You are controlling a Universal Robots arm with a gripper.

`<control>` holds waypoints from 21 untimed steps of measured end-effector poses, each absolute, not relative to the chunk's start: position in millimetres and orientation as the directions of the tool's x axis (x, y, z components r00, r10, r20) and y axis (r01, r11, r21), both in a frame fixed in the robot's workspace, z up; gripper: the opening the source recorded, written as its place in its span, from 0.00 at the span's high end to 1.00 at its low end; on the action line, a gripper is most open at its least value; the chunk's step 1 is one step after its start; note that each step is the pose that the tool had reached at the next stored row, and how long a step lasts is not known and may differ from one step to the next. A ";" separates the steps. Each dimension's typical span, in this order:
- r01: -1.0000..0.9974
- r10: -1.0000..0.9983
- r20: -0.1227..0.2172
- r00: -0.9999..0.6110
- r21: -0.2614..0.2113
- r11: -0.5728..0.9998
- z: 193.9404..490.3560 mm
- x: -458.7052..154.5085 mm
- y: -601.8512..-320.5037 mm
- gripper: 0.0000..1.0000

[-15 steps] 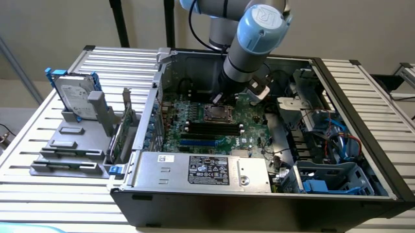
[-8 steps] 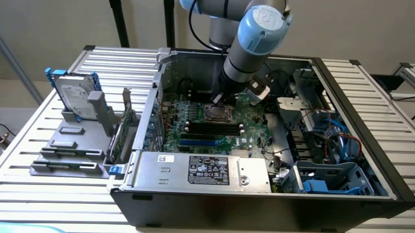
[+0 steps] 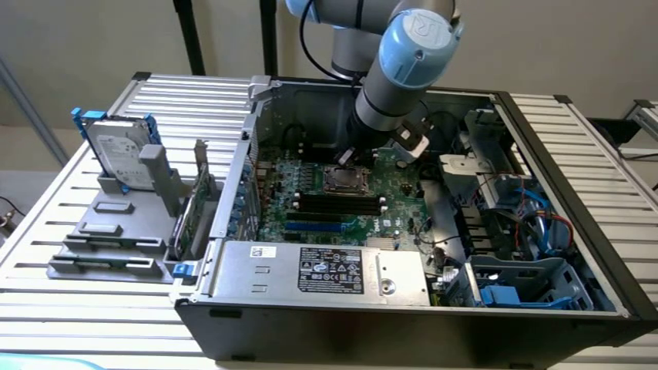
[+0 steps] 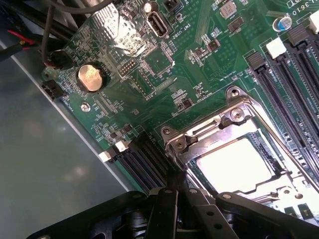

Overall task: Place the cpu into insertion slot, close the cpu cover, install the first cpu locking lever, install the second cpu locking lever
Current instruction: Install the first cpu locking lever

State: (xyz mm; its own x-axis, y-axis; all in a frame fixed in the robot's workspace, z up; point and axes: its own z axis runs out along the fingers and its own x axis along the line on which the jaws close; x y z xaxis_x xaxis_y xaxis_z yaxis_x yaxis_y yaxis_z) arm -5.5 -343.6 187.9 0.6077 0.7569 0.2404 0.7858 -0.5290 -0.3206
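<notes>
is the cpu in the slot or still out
In. The wrist view shows the cpu lying flat inside the slot, with the cover down around its bright metal top.

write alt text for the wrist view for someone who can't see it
A close look down at a green motherboard where a silvery cpu sits in its socket, framed by the metal cpu cover. The black gripper, shut, hangs close over the socket's edge. A round coin battery and long black memory slots flank the socket.

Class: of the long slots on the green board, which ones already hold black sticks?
None: the memory slots just below the CPU socket are empty, and the blue slot nearer the power supply stands bare.
</notes>
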 end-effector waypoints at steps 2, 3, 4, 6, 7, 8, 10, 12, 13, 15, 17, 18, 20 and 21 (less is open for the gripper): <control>0.788 0.760 0.240 0.604 -0.321 -0.525 188.0 -5.5 -343.6 0.89; 0.789 0.761 0.240 0.603 -0.321 -0.524 188.1 -5.5 -343.6 0.89; 0.790 0.762 0.240 0.602 -0.321 -0.523 188.3 -5.5 -343.6 0.89; 0.791 0.763 0.240 0.600 -0.321 -0.521 188.8 -5.4 -343.6 0.89; 0.791 0.763 0.240 0.600 -0.321 -0.521 189.2 -5.4 -343.6 0.89; 0.791 0.763 0.240 0.600 -0.321 -0.520 189.4 -5.5 -343.6 0.89; 0.791 0.764 0.240 0.599 -0.321 -0.520 189.5 -5.4 -343.6 0.89; 0.791 0.764 0.240 0.599 -0.321 -0.520 189.6 -5.5 -343.6 0.89; 0.792 0.764 0.240 0.599 -0.321 -0.520 189.7 -5.4 -343.7 0.89; 0.792 0.764 0.240 0.599 -0.321 -0.520 189.7 -5.5 -343.8 0.89; 0.792 0.764 0.240 0.599 -0.321 -0.520 189.7 -5.5 -344.0 0.89; 0.792 0.764 0.240 0.599 -0.321 -0.519 189.6 -5.5 -344.0 0.89; 0.792 0.765 0.240 0.598 -0.321 -0.519 189.7 -5.6 -344.1 0.89; 0.792 0.765 0.240 0.598 -0.321 -0.519 189.7 -5.9 -344.1 0.89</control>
State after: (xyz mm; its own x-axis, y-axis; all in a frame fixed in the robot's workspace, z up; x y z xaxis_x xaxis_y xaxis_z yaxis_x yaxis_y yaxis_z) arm -5.9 -344.1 189.7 0.5981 0.7647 0.2399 0.7922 -0.5188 -0.3214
